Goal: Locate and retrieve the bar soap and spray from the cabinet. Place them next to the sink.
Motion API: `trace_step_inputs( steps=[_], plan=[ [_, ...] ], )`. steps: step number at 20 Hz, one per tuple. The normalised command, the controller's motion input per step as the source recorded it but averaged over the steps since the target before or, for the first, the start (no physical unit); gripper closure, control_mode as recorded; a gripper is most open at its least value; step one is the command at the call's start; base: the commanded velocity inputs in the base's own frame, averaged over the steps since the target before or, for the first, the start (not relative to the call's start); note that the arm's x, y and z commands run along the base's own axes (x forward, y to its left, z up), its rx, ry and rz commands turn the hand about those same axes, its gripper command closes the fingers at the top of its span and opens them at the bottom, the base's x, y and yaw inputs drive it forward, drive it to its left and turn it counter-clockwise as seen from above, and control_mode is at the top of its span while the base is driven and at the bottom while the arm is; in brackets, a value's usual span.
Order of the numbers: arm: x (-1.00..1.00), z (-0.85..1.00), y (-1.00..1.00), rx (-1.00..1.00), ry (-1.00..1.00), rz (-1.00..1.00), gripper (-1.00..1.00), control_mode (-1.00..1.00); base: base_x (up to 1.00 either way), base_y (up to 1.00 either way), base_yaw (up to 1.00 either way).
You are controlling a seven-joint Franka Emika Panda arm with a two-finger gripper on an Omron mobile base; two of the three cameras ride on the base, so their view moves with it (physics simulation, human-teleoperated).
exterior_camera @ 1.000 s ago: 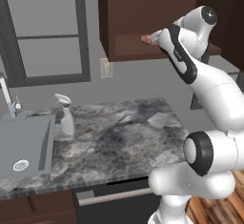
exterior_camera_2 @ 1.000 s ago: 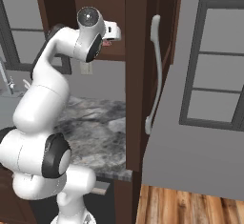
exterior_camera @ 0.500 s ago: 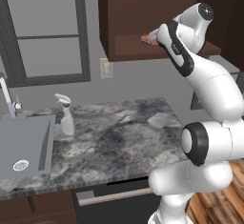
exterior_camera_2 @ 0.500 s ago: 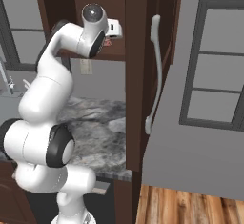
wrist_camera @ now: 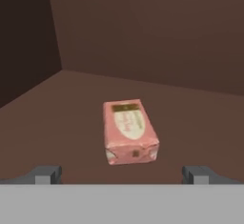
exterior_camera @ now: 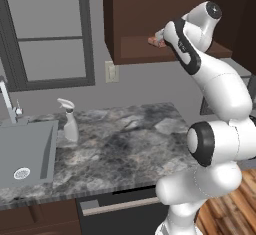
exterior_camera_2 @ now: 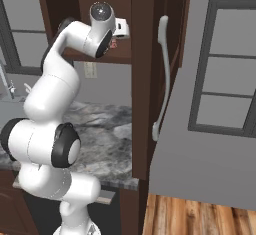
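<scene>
1. The gripper (wrist_camera: 122,174) is open wide, and its two dark fingertips (wrist_camera: 46,174) are still short of the bar soap (wrist_camera: 129,131) without touching it.
2. The one bar soap, a pink wrapped block with a pale label, lies flat on the cabinet (exterior_camera: 131,24) shelf of smooth dark brown wood.
3. Nothing seems to block it.
4. One pale spray (exterior_camera: 68,120) stands upright on the mottled grey counter (exterior_camera: 125,144), just beside the grey metal sink (exterior_camera: 27,149).

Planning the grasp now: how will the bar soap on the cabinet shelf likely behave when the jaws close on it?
The bar soap looks like a flat, boxy wrapped block, so it is probably rigid and unlikely to roll or tip. Its smooth wrapper may be somewhat slippery. Lying flat on the cabinet shelf, it would probably slide if nudged.
</scene>
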Motion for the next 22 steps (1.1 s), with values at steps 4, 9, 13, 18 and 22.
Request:
trace_step_inputs(
  steps=[4, 9, 13, 18, 22],
  plan=[
    [0.16, -0.01, 0.0, 0.0, 0.0, 0.02, -1.0, -1.0, 0.0, 0.0, 0.0],
    [0.17, -0.06, 0.0, 0.0, 0.02, 0.02, -1.0, -1.0, 0.0, 0.0, 0.0],
    [0.16, -0.06, 0.01, 0.0, 0.03, 0.01, -1.0, -1.0, 0.0, 0.0, 0.0],
    [0.16, 0.0, 0.08, 0.0, 0.01, 0.0, -1.0, -1.0, 0.0, 0.0, 0.0],
    [0.16, -0.01, 0.07, 0.0, 0.0, 0.0, -1.0, -1.0, 0.0, 0.0, 0.0]
  ],
)
